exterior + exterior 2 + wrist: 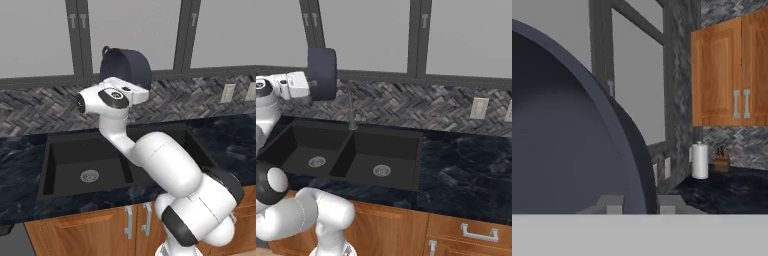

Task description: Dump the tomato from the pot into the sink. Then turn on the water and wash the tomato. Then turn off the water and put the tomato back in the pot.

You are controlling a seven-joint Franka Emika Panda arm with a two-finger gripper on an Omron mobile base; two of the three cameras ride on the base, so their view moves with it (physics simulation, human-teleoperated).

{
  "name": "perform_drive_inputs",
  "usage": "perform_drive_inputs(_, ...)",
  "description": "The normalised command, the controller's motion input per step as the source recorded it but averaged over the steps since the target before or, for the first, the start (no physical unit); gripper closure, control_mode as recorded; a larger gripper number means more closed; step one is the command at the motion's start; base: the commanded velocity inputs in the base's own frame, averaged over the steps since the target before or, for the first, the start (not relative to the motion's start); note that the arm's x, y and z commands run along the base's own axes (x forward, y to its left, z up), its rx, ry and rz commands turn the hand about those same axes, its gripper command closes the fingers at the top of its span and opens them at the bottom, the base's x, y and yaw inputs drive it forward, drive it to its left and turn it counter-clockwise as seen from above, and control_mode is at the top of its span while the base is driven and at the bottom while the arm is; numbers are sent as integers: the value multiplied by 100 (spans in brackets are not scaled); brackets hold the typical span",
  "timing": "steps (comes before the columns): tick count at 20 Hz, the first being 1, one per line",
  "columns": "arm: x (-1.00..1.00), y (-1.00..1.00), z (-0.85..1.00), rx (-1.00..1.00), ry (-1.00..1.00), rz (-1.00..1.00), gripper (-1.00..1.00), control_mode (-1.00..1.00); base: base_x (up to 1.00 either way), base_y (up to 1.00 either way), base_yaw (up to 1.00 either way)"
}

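Note:
I hold the dark navy pot (126,67) high above the black double-basin sink (75,155), tipped onto its side in front of the window. My gripper (125,84) is shut on the pot's rim. From the right base view the pot (322,74) hangs over the left basin of the sink (386,150), with the gripper (310,84) at its left edge. In the hand view the pot's wall (562,140) curves across the left half, and the gripper (641,206) clamps its rim. The tomato is hidden. Both basins show bare silver drains (317,161) (381,170).
A thin faucet (351,107) rises behind the sink's divider. Wall outlets (478,108) sit on the herringbone backsplash to the right. A paper towel roll (700,161) and a knife block (722,160) stand on the dark counter under wooden cabinets (732,70).

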Motion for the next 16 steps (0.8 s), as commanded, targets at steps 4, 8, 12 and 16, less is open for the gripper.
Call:
perform_drive_inputs(4,33,44,24,-22,-7,0,100,-100,0,0,0)
perform_drive_inputs(8,38,42,7,-26,-8,0,100,-100,0,0,0)
perform_drive_inputs(12,43,38,0,-27,-4,0,100,-100,0,0,0)
perform_drive_inputs(16,41,30,0,-24,-4,0,100,-100,0,0,0)
